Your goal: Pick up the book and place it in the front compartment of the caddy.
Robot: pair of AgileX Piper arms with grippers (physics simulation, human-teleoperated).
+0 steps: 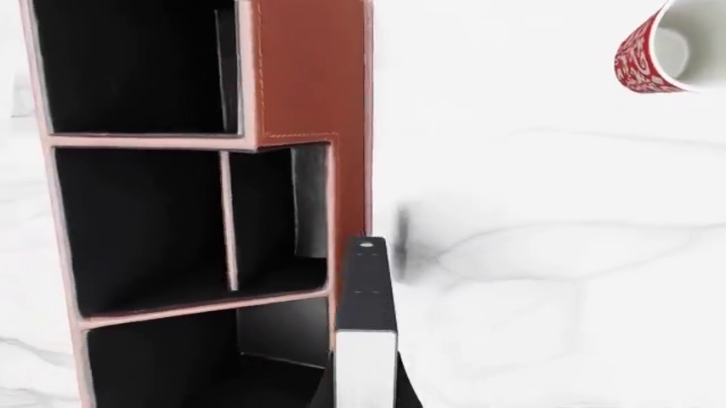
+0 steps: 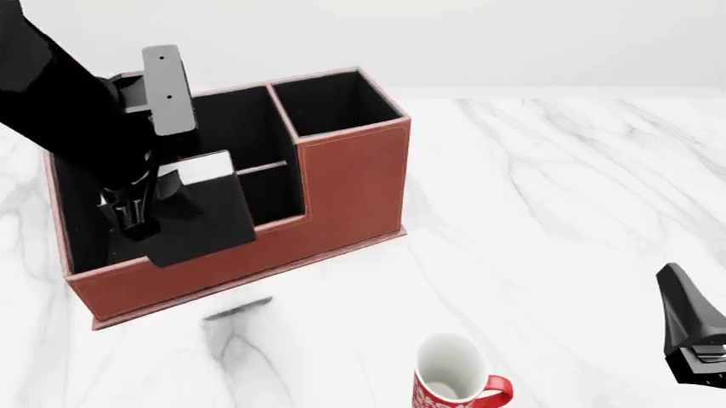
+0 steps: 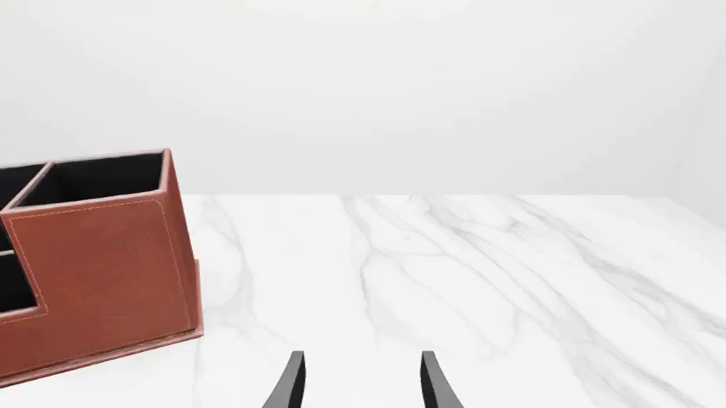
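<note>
My left gripper (image 2: pixel 136 214) is shut on the black book (image 2: pixel 204 217), whose white page edge (image 2: pixel 207 168) faces up. It holds the book in the air over the low front part of the reddish-brown caddy (image 2: pixel 346 183), close to the front wall. In the left wrist view the book (image 1: pixel 365 361) sits over the caddy's front wall (image 1: pixel 306 76), with the black compartments beside it. My right gripper (image 2: pixel 692 336) is open and empty above the table at the near right; its fingers (image 3: pixel 291 384) show in the right wrist view, far from the caddy (image 3: pixel 102 255).
A red patterned mug with a white inside (image 2: pixel 454 382) stands on the white marble table (image 2: pixel 545 212) in front of the caddy, near the front edge. It also shows in the left wrist view (image 1: pixel 664 47).
</note>
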